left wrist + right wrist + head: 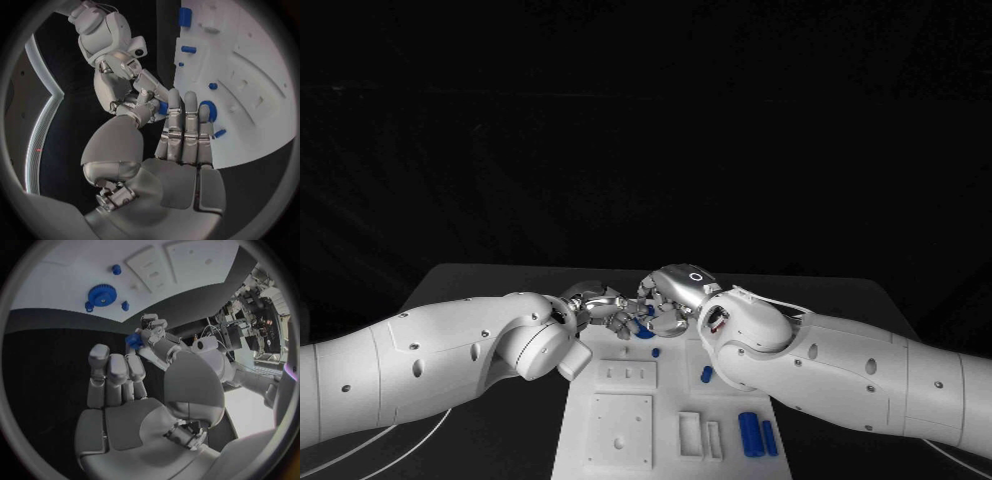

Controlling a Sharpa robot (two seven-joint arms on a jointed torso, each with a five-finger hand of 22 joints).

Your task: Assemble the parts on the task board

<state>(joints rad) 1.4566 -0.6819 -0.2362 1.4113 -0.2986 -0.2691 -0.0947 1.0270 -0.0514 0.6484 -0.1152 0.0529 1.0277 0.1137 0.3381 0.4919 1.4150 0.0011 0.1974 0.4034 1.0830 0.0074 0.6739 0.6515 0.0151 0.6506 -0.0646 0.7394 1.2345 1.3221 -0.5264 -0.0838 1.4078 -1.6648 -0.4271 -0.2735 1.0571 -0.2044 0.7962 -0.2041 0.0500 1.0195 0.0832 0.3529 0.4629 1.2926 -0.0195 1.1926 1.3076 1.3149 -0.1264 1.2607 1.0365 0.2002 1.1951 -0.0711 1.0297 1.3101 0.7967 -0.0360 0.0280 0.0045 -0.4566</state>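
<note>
Both hands meet over the far end of the white task board (625, 455). My left hand (596, 305) and right hand (672, 295) bring their fingertips together on one small blue part (651, 311), pinched at thumb height. This held blue part (162, 107) lies beside my left hand's (184, 130) straight fingers. The right wrist view has the same blue part (133, 341) above my right hand's (115, 377) fingers. A blue gear (100, 294) lies flat on the board (56, 275) just under the hands; the gear (211, 112) is partly hidden by my fingers.
Small blue pegs (656, 352) (707, 375) stand mid-board, and two long blue cylinders (750, 433) lie at its near right. White raised plates (620, 425) and slotted blocks (689, 435) fill the near half. Cables (387, 450) trail on the table at the left.
</note>
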